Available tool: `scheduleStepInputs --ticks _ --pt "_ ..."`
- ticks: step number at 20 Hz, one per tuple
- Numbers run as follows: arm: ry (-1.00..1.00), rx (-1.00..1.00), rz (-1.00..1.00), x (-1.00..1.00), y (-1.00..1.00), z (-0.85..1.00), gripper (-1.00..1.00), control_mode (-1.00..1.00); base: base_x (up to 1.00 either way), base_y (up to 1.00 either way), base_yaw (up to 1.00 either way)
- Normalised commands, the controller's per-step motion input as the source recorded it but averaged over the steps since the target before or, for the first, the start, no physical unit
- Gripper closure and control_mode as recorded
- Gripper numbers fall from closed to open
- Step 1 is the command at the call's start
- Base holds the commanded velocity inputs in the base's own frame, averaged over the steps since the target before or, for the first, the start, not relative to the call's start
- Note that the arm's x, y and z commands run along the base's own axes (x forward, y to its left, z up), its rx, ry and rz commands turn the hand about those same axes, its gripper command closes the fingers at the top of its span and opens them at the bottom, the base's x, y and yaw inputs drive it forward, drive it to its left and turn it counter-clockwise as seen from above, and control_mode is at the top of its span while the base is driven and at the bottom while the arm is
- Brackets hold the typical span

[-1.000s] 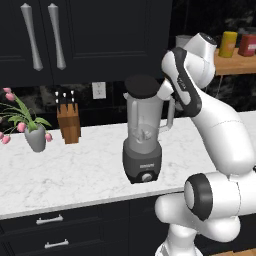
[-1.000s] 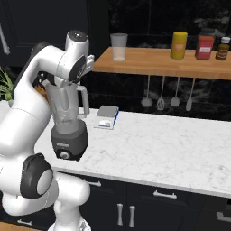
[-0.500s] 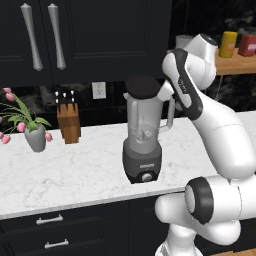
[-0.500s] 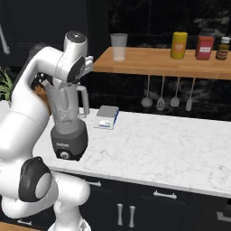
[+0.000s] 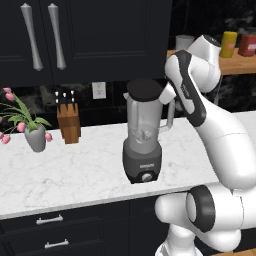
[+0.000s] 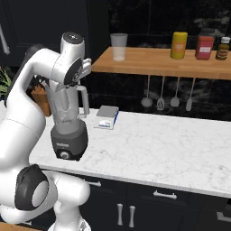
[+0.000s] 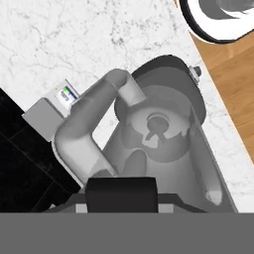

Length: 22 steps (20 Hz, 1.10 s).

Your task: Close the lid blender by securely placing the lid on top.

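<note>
Left base view: lid over jar mouth

My gripper (image 5: 161,94) is clamped on the lid (image 5: 144,90), which sits level at the blender (image 5: 143,136) rim. Jar axis stands upright, straight below the lid. Hand view looks down into the jar. Seated or just above, I cannot tell

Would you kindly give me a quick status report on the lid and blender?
Gripper shut on lid. Lid at mouth of blender, seating not confirmed. Nothing seen blocking the jar top.
</note>
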Motion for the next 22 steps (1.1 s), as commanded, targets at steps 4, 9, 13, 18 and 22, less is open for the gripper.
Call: scheduleStepInputs --ticks 4,9,13,18,22 --pt "0.04 0.00 0.00 -0.21 0.00 0.00 1.00 -1.00 0.00 0.00 0.00" --pt "0.07 0.00 0.00 -0.21 0.00 0.00 1.00 -1.00 0.00 0.00 0.00" --pt "0.08 0.00 0.00 -0.17 0.00 0.00 1.00 -1.00 0.00 0.00 0.00" --pt "0.08 0.00 0.00 -0.10 0.00 0.00 1.00 -1.00 0.00 0.00 0.00" --pt "0.07 0.00 0.00 -0.09 0.00 0.00 1.00 -1.00 0.00 0.00 0.00"
